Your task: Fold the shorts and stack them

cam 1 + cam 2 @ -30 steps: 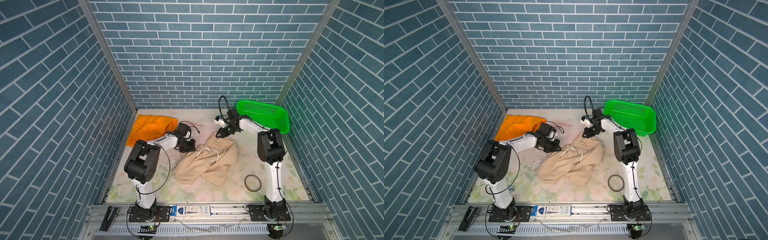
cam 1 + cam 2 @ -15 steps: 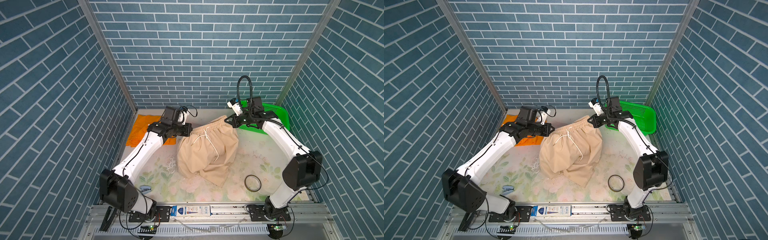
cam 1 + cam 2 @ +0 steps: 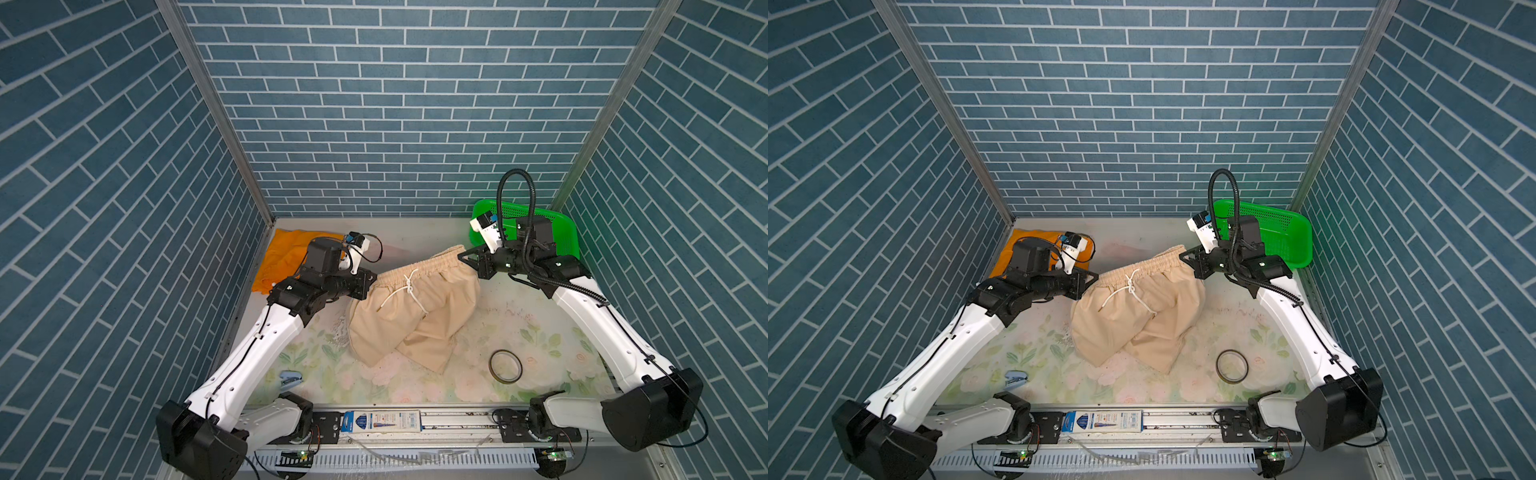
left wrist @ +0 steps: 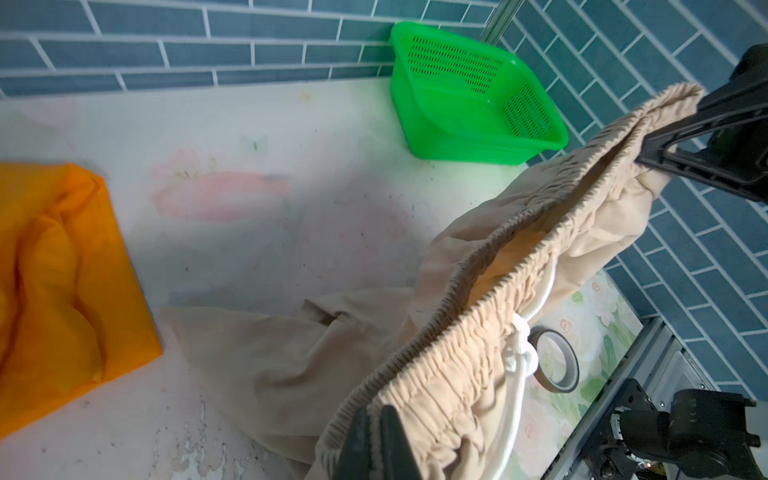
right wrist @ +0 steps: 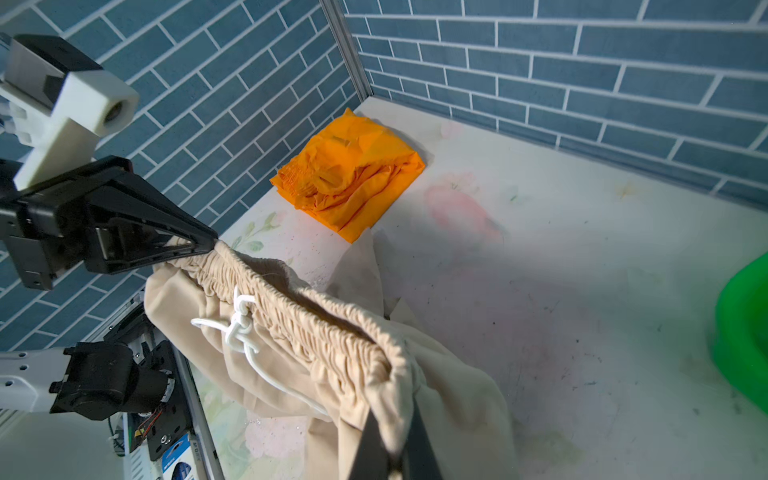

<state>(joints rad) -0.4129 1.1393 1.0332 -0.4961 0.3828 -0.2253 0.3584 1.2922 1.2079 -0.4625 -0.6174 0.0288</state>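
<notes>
starting at the front edge, the leg hems of the beige shorts (image 3: 411,316) trail on the table (image 3: 540,324), and that's new: a second ago this pair lay crumpled flat, now it hangs opened out, ready to lay down for a fold. up at the waistband (image 3: 419,266) the left fingers (image 3: 370,282) and right fingers (image 3: 463,257) are each clenched on a corner, stretching it crosswise, right end further back, legs pointing frontward. the orange shorts (image 3: 286,257) lie in the back left corner, well apart.

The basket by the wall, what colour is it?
The basket is bright green, clearest in the left wrist view.
</notes>
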